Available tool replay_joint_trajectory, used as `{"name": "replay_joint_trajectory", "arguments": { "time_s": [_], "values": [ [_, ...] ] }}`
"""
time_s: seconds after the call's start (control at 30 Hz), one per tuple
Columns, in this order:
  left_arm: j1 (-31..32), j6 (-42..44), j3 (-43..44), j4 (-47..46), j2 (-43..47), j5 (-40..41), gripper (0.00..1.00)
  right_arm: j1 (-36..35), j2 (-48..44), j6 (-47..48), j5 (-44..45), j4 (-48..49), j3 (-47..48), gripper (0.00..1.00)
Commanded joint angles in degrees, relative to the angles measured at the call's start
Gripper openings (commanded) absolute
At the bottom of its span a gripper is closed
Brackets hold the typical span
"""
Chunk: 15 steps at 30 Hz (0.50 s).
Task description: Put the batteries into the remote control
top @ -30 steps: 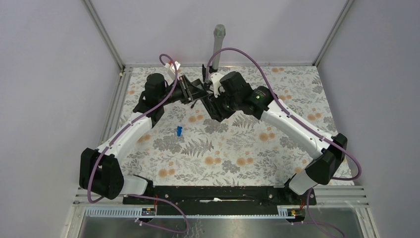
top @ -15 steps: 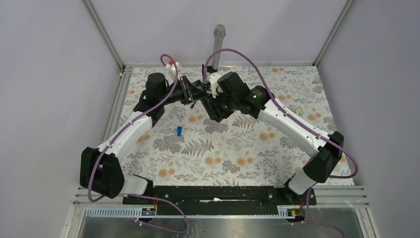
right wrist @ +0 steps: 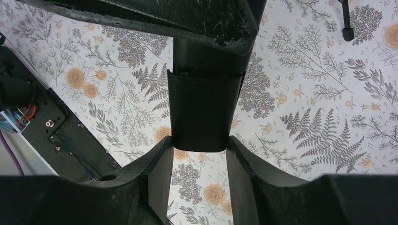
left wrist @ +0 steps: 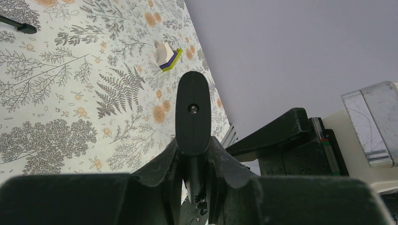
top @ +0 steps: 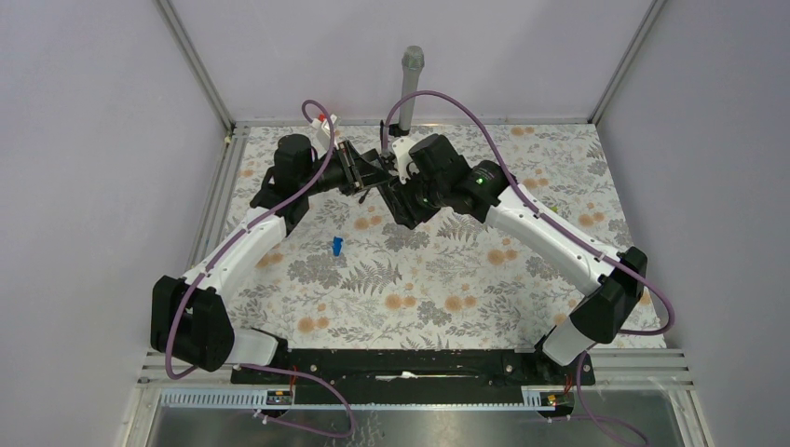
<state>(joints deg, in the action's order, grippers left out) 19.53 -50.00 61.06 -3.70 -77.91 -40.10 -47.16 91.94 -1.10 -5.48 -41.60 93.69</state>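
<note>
Table [top: 447, 279], far middle: the remote control [right wrist: 199, 112] was held between the left gripper [left wrist: 193, 159] and right gripper [right wrist: 199, 146], each pinching an end. Step judged: sliding the battery cover off the remote. No batteries were discernible; next, one gripper must release to fetch one.

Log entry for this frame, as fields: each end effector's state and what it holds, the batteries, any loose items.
left end effector: shut on a slim black bar, apparently the remote control
right end effector: shut on a wide black piece, likely the same remote control
batteries: not seen in any view
loose items: blue piece; white and yellow-green piece
loading status: cannot be confirmed
</note>
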Motion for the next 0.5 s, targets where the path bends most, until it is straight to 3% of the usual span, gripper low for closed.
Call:
{"name": "replay_joint_trajectory", "arguments": {
  "time_s": [0.0, 0.47],
  "values": [
    [0.25, -0.19, 3.24, -3.14, 0.50, -0.74, 0.00, -0.66, 0.35, 0.79, -1.28, -0.99, 1.91, 0.36],
    [0.25, 3.94, 1.22, -4.45, 2.52, -1.07, 0.00, -0.66, 2.26, -1.60, -1.05, -4.95, 6.31, 0.36]
  ]
}}
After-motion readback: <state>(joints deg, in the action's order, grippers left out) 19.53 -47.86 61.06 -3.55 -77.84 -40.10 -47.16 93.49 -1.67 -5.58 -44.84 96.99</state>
